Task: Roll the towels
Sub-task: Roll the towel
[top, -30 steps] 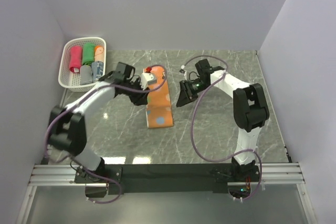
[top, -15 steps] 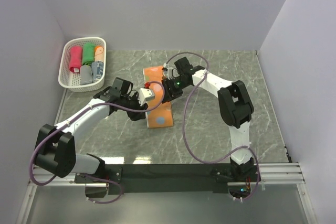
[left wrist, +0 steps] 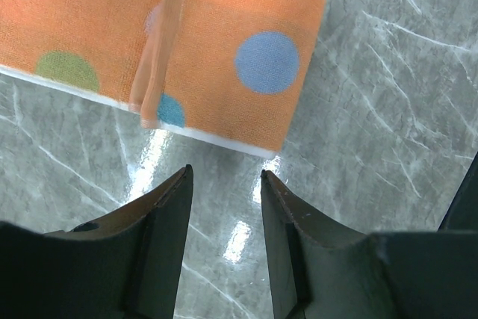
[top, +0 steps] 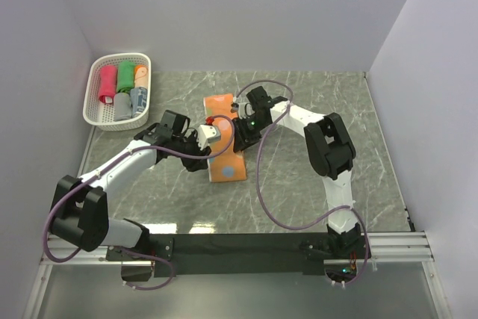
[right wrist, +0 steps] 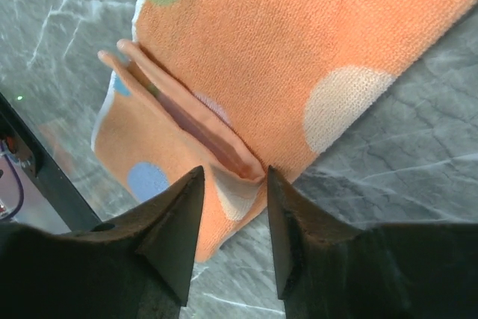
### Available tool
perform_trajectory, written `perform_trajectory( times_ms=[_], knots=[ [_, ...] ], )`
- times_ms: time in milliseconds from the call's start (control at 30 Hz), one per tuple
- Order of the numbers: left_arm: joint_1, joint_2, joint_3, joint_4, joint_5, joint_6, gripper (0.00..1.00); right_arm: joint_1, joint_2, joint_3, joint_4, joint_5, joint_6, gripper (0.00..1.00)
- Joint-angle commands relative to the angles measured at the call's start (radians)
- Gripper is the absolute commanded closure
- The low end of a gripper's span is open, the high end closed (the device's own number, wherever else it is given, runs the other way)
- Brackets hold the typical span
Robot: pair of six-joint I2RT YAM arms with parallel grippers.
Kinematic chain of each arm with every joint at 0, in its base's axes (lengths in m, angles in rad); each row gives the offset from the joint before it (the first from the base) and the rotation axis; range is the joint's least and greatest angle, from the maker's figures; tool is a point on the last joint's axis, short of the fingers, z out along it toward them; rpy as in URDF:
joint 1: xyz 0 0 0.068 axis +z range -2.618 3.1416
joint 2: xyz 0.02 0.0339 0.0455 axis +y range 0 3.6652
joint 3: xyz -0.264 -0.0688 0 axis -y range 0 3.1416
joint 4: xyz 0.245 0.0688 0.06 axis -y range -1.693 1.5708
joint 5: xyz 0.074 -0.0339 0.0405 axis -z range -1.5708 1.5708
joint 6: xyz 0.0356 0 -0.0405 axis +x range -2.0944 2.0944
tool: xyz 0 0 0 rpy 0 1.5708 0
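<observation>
Although its fingers stand half spread, the left hand [left wrist: 225, 177] holds nothing and hangs over bare surface [left wrist: 366, 155]. The orange towel [left wrist: 224, 87] lies flat just ahead of its tips, white hem nearest and short edge ahead to the right. The right hand [right wrist: 234, 175], likewise parted, straddles the end of a raised fold [right wrist: 187, 113] in that towel. The fold touches one finger, with a gap to the other. Open surface flanks both hands.

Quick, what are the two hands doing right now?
Left hand: open, empty, beside the orange towel.
Right hand: open, straddling the towel's raised fold.
</observation>
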Motion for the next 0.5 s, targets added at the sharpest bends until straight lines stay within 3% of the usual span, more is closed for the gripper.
perform_trajectory(
  times_ms=[0,167,333,467],
  knots=[
    [-0.004,0.004,0.029,0.020,0.008,0.003,0.53,0.012,-0.006,-0.011,-0.006,-0.028,-0.003,0.58],
    [-0.004,0.004,0.022,0.025,0.005,0.003,0.53,0.011,-0.035,-0.025,0.002,-0.045,0.000,0.70],
    [-0.004,-0.001,0.022,0.025,0.008,0.003,0.53,0.008,-0.084,-0.053,0.010,-0.042,0.003,0.97],
    [-0.006,-0.002,0.020,0.023,0.013,0.009,0.53,-0.004,-0.116,-0.091,0.031,-0.020,0.011,1.00]
  ],
)
